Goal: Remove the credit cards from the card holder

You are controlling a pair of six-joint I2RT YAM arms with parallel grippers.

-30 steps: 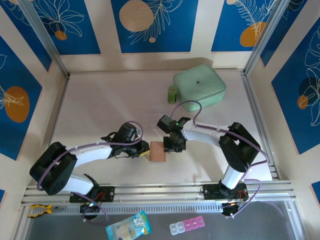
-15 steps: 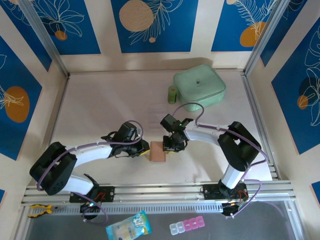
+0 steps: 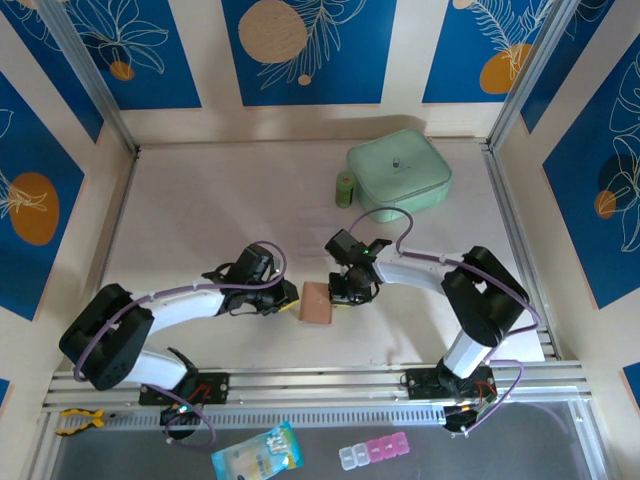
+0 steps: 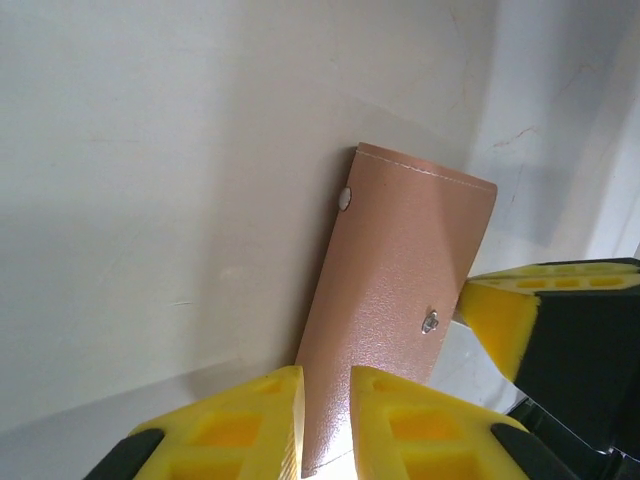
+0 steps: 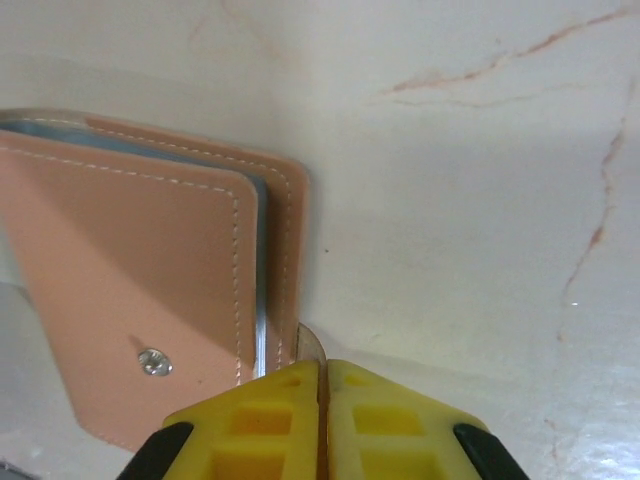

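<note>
Left wrist view, left gripper (image 4: 325,392) part open at tan card holder (image 4: 400,260) edge, right gripper (image 5: 323,380) pinched its snap tab (image 5: 309,344)

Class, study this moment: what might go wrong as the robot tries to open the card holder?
1. The right tool pinches just the thin snap tab; it may slip free when pulled.
2. The left tool isn't gripping the card holder yet, so the holder could twist or drag across the table instead of opening.
</note>
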